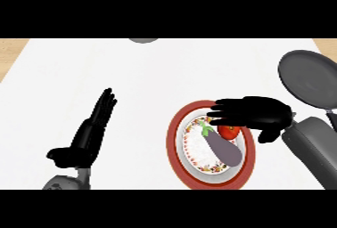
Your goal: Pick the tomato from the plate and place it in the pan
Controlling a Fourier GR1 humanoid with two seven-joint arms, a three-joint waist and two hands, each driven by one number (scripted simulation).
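A red tomato (230,132) lies on a red-rimmed plate (175,138), right beside a purple eggplant (222,148). My right hand (258,113) hovers directly over the tomato, fingers held out straight and pointing left, covering its upper part; I cannot see whether they touch it. The grey pan (308,76) sits at the far right, beyond the plate, its handle running toward the right edge. My left hand (92,129) rests at the lower left with fingers straight, holding nothing.
A grey round object (143,39) shows partly at the counter's far edge. Wooden strips (10,55) border the white counter at the upper left and right corners.
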